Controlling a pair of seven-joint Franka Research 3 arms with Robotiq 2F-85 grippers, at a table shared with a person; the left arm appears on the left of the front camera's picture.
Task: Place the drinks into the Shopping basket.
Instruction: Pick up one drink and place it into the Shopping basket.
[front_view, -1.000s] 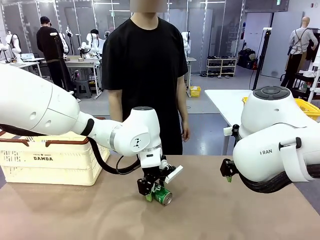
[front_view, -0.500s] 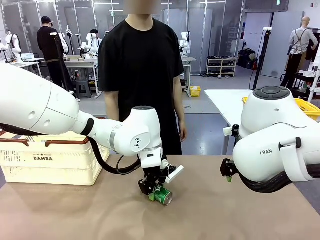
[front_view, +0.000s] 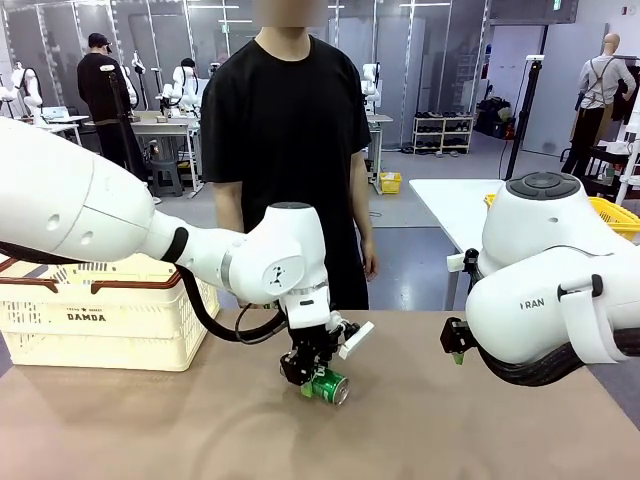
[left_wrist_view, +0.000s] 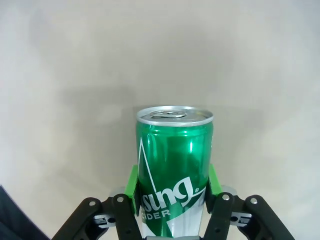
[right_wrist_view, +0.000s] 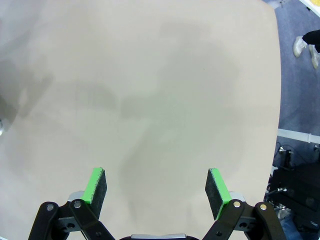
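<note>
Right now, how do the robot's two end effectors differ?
The left end effector is shut on the green can; the right end effector stands open, holding nothing. The left reaches the middle of the table; the right hangs at its right side. Both have green pads.

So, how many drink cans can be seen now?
1: a green can, clamped in the left gripper near the table's middle. More may hide inside the Shopping basket.

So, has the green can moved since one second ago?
Yes, slightly. In the front view the green can, held in the left gripper, sits a little higher and farther from the Shopping basket.
</note>
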